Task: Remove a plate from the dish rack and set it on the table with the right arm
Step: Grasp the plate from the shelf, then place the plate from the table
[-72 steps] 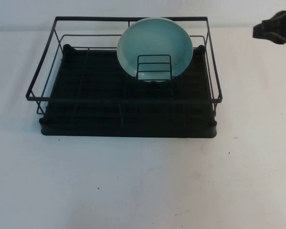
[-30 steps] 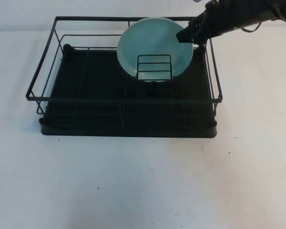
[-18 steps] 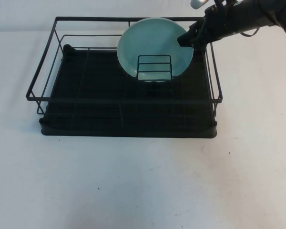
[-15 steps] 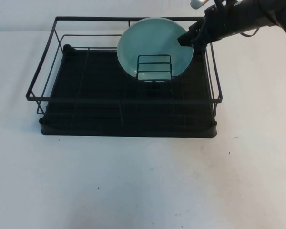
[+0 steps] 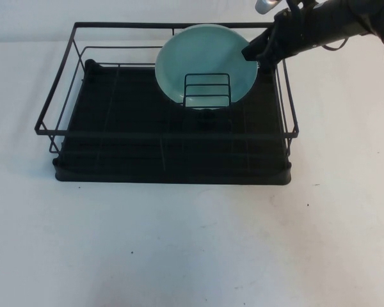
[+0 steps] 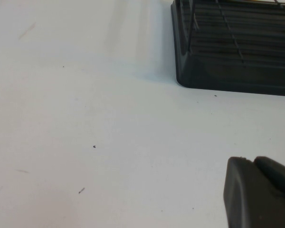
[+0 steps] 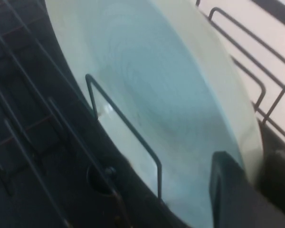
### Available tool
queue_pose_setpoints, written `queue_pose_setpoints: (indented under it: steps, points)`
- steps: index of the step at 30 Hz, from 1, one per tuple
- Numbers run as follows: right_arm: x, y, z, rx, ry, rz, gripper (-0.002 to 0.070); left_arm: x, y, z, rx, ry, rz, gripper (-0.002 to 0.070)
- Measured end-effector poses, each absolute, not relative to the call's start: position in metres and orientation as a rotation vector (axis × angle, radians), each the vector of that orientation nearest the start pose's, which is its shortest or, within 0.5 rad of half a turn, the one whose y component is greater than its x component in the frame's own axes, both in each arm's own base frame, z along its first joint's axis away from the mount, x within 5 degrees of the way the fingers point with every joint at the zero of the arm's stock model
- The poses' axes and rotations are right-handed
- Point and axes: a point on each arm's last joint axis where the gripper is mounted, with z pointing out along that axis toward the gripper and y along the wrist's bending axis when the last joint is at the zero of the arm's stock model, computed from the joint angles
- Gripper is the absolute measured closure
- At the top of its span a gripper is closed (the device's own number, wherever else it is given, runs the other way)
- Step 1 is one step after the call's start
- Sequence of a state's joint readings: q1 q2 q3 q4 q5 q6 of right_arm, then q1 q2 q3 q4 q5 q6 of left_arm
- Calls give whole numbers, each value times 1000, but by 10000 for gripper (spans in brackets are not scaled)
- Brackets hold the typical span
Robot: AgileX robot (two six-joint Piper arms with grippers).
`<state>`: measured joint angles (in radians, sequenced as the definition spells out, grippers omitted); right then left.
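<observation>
High view, plate [image 5: 206, 61]: stands on edge at the back of the dish rack [image 5: 166, 137], leaning behind the rack's small wire holder loop [image 5: 207, 89].
Right gripper [image 5: 251, 52]: at the plate's upper right rim, above the rack's back right corner; in the right wrist view its jaws sit either side of the rim, closing on it.
Left gripper [image 6: 259, 192]: over the bare counter [image 6: 85, 118] beside a corner of the rack; jaws shut on nothing.
</observation>
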<state>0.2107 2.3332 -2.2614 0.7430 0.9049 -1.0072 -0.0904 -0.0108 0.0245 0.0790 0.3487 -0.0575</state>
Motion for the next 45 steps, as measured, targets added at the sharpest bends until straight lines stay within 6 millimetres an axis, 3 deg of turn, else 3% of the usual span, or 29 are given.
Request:
queue_pose_setpoints:
  steps: [6,19,38,45]
  points:
    - [508,158,274,-1030,1974,487,643,53,-2,174,80,1843,-27,679]
    - [508,150,275,-1029,1988,503,645,53,-2,174,80,1843,-27,679]
    - [473,136,363,-991,1895,434,682,53,-2,174,80,1843,-27,679]
    - [469,134,370,-956,1915,443,683,53,-2,174,80,1843,-27,679]
